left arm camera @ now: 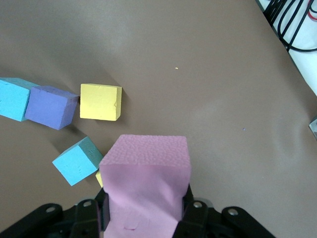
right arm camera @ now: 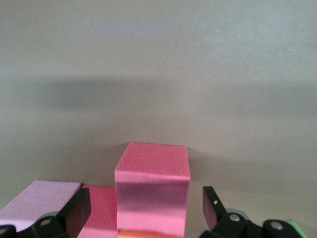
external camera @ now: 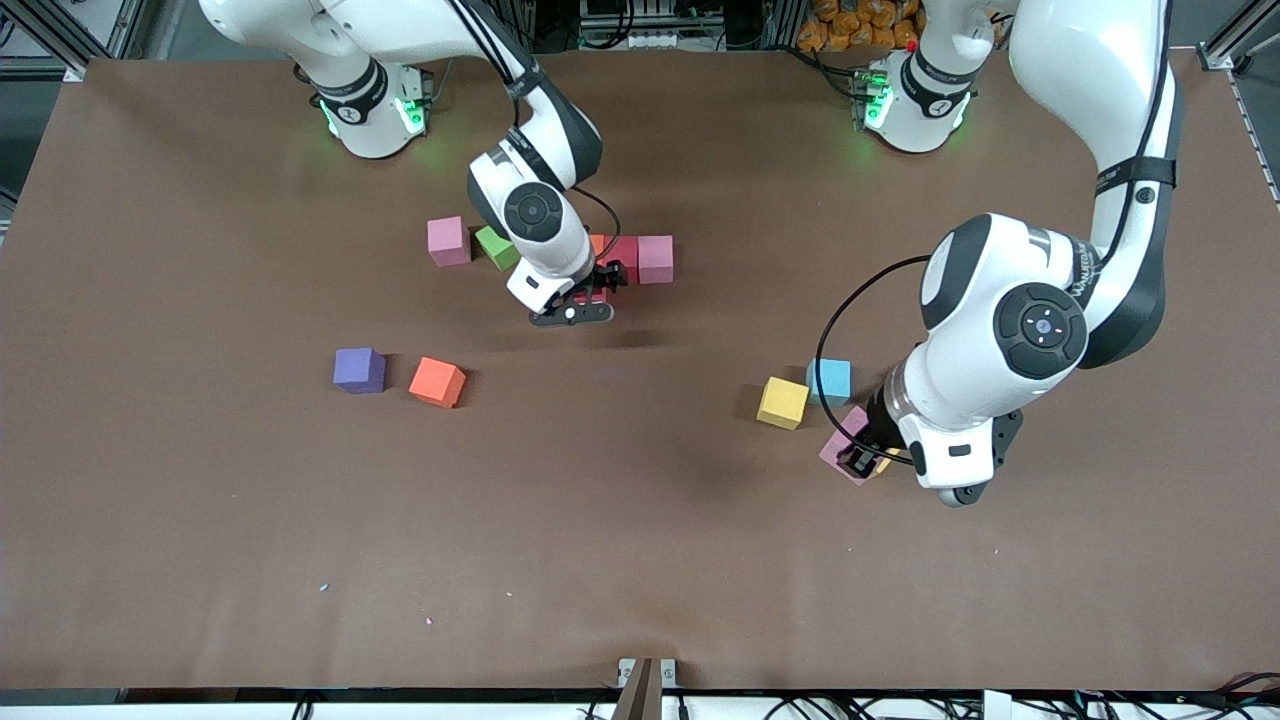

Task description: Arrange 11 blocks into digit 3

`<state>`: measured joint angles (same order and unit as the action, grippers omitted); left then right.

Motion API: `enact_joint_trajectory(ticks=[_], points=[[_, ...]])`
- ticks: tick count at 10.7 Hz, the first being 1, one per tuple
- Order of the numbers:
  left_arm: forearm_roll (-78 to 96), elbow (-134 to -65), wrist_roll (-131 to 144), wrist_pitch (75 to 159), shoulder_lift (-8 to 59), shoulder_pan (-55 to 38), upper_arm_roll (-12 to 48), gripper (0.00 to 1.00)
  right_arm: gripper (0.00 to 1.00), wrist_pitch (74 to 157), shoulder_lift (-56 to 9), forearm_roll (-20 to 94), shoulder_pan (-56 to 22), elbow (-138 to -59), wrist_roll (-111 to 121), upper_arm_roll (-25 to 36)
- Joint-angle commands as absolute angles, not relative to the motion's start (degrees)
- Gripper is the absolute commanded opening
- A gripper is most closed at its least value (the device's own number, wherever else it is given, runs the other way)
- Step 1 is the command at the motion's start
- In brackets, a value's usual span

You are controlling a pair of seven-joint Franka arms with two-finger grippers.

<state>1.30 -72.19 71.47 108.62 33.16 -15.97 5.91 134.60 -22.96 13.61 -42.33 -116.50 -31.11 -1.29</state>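
Observation:
My right gripper stands open, a finger on each side of a deep pink block and clear of it. That block sits beside a crimson block, a pink block and an orange block. My left gripper is shut on a pale pink block, high over the table at the left arm's end. Close by lie a yellow block and a cyan block. The left wrist view also shows a purple block and another cyan block.
A pink block and a green cube lie toward the right arm's end of the cluster. A purple block and an orange block lie nearer the front camera. The brown table spreads wide below them.

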Motion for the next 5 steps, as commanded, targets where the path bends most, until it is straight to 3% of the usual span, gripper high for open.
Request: enact_joint_trajectory(ticks=[1,5], points=[[2.64,-72.69,71.28,108.19,33.83,-15.64,6.06,0.0,1.0,131.22,-18.37,12.83,-39.56,-117.16,-31.73,0.87],[2.55,-72.69,71.72,108.28,33.93,-16.0,6.06,0.0,1.0,131.13,-19.68,7.94,-32.71,-116.02,-31.64,6.06]])
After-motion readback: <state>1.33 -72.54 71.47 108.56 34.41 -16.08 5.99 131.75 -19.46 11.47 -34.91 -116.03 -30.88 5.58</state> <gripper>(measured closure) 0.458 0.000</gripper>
